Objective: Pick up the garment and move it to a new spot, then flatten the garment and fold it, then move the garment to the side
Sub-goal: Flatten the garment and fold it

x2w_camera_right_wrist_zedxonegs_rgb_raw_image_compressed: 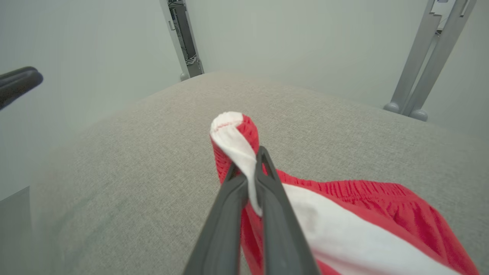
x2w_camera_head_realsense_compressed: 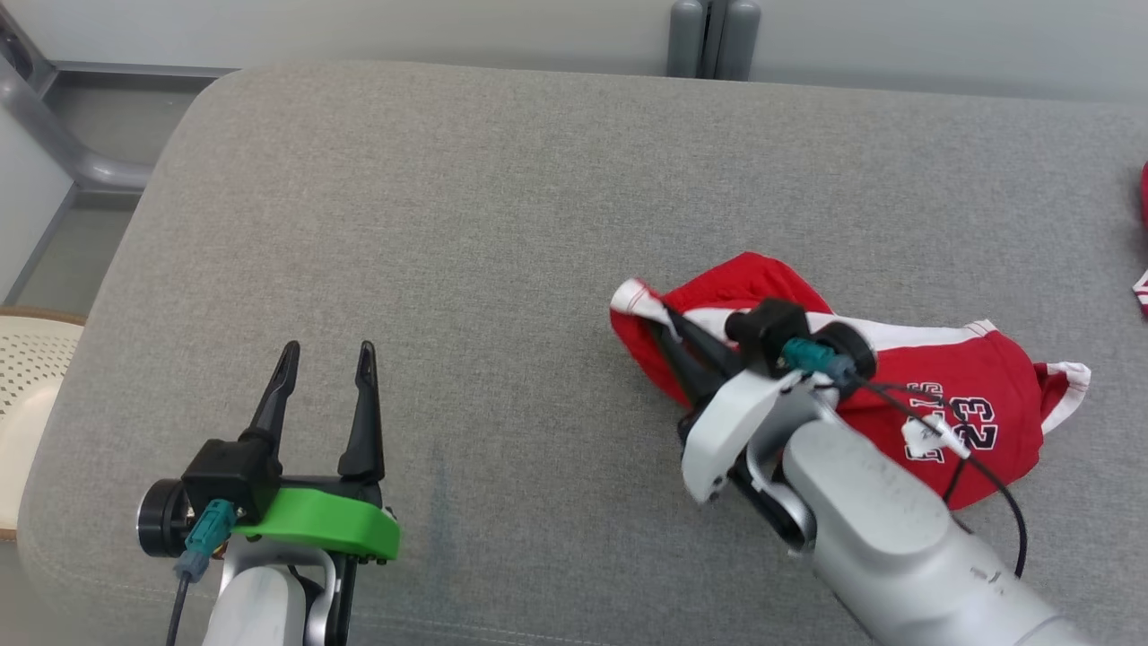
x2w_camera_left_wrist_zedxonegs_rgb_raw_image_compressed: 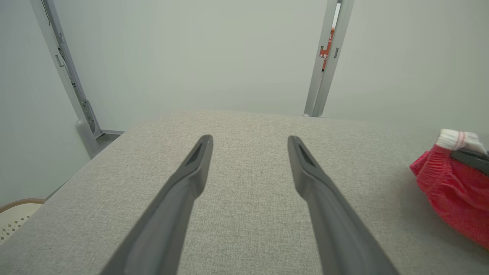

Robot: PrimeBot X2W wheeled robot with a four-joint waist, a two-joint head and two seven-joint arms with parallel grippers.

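Observation:
The garment point(x2w_camera_head_realsense_compressed: 969, 395) is a red piece with white trim and the number 23, lying crumpled on the right half of the grey cushion point(x2w_camera_head_realsense_compressed: 502, 233). My right gripper point(x2w_camera_head_realsense_compressed: 671, 323) is shut on the garment's white-edged left corner; in the right wrist view the fingers point(x2w_camera_right_wrist_zedxonegs_rgb_raw_image_compressed: 267, 183) pinch the white band of the garment point(x2w_camera_right_wrist_zedxonegs_rgb_raw_image_compressed: 344, 214), whose tip sticks up past them. My left gripper point(x2w_camera_head_realsense_compressed: 327, 354) hovers open above the cushion's front left, nothing between its fingers point(x2w_camera_left_wrist_zedxonegs_rgb_raw_image_compressed: 191, 179). The garment's corner point(x2w_camera_left_wrist_zedxonegs_rgb_raw_image_compressed: 450, 179) shows at the right edge of the left wrist view.
A pale perforated basket point(x2w_camera_head_realsense_compressed: 27, 377) sits off the cushion's left edge. Grey frame posts point(x2w_camera_head_realsense_compressed: 713, 36) stand behind the cushion, with a slanted strut point(x2w_camera_head_realsense_compressed: 54, 135) at the far left. Another red and white cloth piece point(x2w_camera_head_realsense_compressed: 1143, 242) peeks in at the right edge.

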